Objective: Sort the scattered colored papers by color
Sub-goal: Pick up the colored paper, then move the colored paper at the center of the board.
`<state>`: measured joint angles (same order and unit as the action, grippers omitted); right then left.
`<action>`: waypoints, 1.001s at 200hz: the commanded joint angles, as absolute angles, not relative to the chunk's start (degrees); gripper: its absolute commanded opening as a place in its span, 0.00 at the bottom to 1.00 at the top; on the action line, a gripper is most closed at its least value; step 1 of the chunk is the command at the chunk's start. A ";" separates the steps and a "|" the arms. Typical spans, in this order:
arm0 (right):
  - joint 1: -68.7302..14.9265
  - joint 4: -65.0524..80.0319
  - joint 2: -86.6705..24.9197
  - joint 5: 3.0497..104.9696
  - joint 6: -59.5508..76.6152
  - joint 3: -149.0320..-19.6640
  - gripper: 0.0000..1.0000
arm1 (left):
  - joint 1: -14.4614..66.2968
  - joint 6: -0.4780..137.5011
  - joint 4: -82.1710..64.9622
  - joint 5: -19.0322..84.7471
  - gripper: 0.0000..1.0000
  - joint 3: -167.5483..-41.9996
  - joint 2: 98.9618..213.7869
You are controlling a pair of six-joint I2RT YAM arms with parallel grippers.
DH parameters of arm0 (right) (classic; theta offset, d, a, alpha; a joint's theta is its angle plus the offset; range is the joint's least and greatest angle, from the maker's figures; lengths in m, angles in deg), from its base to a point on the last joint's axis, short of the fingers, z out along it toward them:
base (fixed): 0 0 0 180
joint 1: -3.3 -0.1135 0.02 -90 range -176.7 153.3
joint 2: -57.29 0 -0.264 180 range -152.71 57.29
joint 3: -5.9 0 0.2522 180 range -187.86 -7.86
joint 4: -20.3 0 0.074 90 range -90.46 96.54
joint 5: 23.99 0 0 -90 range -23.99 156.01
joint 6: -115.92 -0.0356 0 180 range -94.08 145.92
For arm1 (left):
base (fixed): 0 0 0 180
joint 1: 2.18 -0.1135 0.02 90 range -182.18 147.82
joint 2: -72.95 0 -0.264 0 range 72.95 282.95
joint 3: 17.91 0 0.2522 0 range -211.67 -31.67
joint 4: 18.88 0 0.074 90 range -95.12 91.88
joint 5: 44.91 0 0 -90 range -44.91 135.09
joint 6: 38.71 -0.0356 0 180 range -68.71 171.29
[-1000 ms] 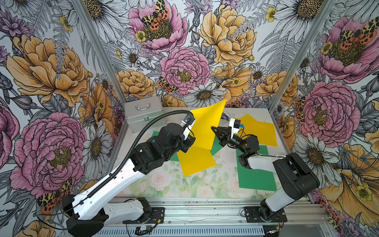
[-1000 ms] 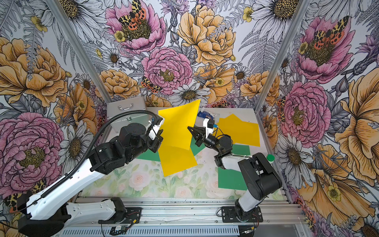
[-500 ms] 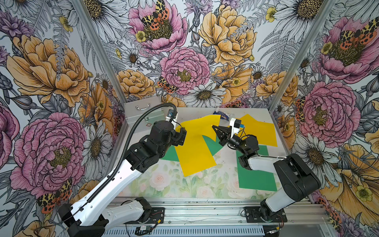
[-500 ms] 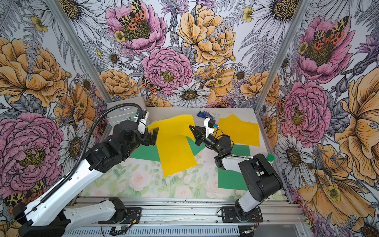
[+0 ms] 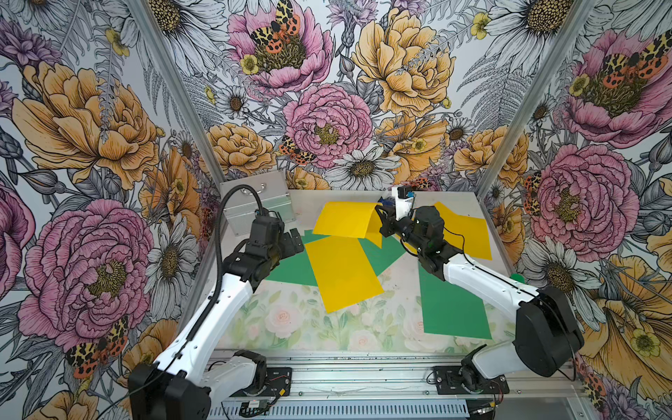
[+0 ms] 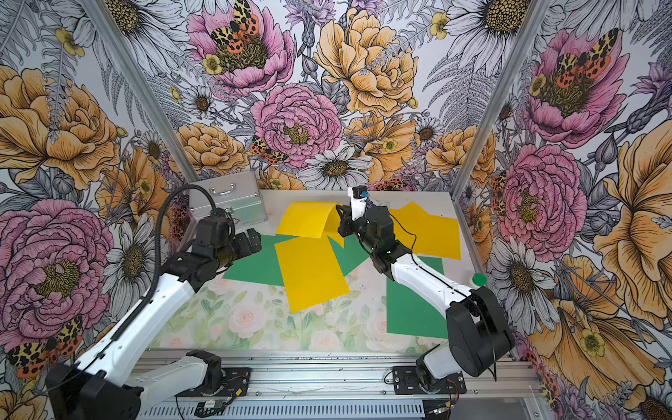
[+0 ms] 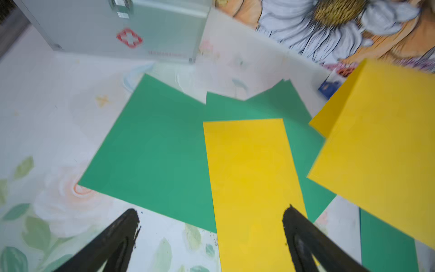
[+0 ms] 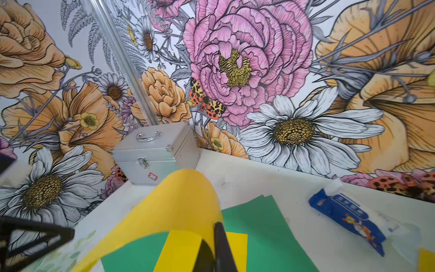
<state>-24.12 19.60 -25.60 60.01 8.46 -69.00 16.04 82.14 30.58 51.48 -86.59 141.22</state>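
Jaws of the right gripper (image 5: 382,222) are pressed together on one edge of an arched yellow sheet (image 5: 342,220), seen closely in the right wrist view (image 8: 179,200). The sheet rises from the pinch, curls over and hangs above the table (image 5: 327,327).

Taking the table as a dial with twelve at the back wall, this sheet sits just past centre toward 12 o'clock. A flat yellow sheet (image 5: 343,272) lies at centre and is tilted. It overlaps a left green sheet (image 5: 291,269) reaching toward 9 o'clock and a middle green sheet (image 5: 385,251) showing at its 2 o'clock side. A far yellow sheet (image 5: 469,232) lies at 2 o'clock, partly behind the right arm. A near green sheet (image 5: 451,309) lies apart at 4 o'clock.

The left gripper (image 5: 296,242) is at 10 o'clock with its jaws spread wide and nothing between them. In the left wrist view (image 7: 211,219) it hovers over the edges of the left green and flat yellow sheets.

A silver case (image 5: 258,198) stands at 11 o'clock, and a blue packet (image 8: 348,216) lies at 12.
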 commanded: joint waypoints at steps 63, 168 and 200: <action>-14.42 -1.85 -19.29 61.48 -7.68 -75.36 0.00 | 25.08 95.24 18.51 43.79 0.98 -82.50 155.95; -12.64 -3.36 -15.76 57.41 -10.00 -74.48 0.00 | 26.89 98.34 7.70 42.65 0.98 -80.11 168.73; -12.51 -3.45 -14.69 56.45 -10.67 -74.56 0.00 | 27.06 101.24 0.57 40.65 0.98 -77.73 171.90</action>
<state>-12.84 -3.15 -16.69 58.00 -9.48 -74.16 26.57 98.27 7.17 43.70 -80.47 167.47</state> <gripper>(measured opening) 0.050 0.982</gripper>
